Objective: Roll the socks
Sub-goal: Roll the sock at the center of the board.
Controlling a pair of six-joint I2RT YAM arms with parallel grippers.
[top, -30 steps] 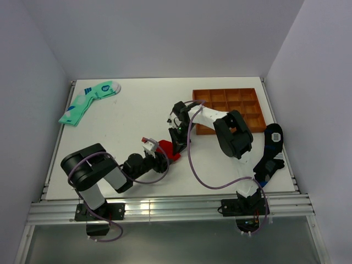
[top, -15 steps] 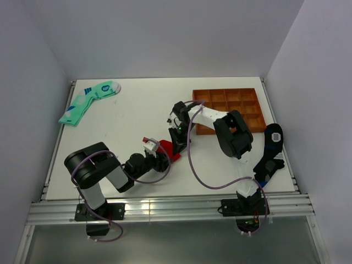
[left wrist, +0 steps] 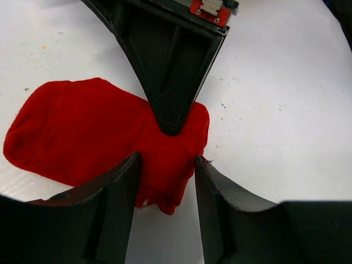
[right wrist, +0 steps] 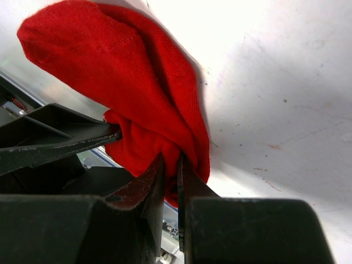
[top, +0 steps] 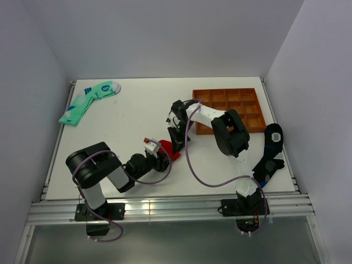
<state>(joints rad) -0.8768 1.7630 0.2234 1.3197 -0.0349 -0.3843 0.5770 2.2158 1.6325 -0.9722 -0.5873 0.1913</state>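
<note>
Lying between the parted left gripper (left wrist: 165, 165) fingers, the red sock is pinched by the right gripper (right wrist: 171, 171).

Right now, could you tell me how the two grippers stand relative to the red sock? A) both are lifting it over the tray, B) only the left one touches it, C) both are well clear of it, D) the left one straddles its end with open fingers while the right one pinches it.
D: in the left wrist view the left gripper has open fingers either side of the red sock, and the right gripper is shut on its fabric.
</note>
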